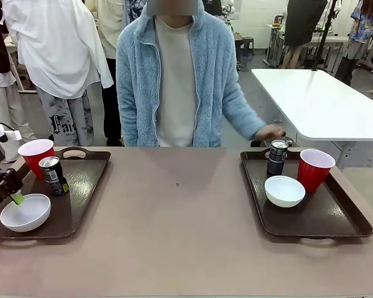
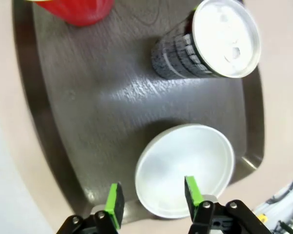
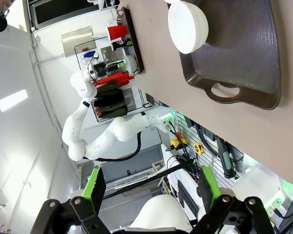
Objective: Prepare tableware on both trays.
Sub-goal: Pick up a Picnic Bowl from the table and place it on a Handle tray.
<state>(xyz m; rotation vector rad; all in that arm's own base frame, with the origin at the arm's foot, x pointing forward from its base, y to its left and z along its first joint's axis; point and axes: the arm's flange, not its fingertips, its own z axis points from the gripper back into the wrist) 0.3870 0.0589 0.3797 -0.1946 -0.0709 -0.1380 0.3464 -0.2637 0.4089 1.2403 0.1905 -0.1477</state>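
Note:
The left tray (image 1: 81, 186) holds a red cup (image 1: 36, 155), a dark can (image 1: 53, 176) and a white bowl (image 1: 25, 212). My left gripper (image 1: 15, 197) hangs over the bowl's left rim. In the left wrist view this gripper (image 2: 154, 197) is open, its green pads (image 2: 115, 204) straddling the rim of the bowl (image 2: 185, 165) without pinching it, with the can (image 2: 210, 44) and cup (image 2: 80, 9) beyond. The right tray (image 1: 336, 217) carries a can (image 1: 277, 156), a red cup (image 1: 315, 169) and a bowl (image 1: 285, 190). My right gripper (image 3: 152, 187) is open and empty, well off that tray (image 3: 244, 53) and bowl (image 3: 188, 27).
A person in a light blue fleece stands at the far side, one hand (image 1: 270, 131) just behind the right tray's can. Bare brown tabletop (image 1: 177, 211) stretches between the trays. A white table (image 1: 317, 99) stands behind on the right.

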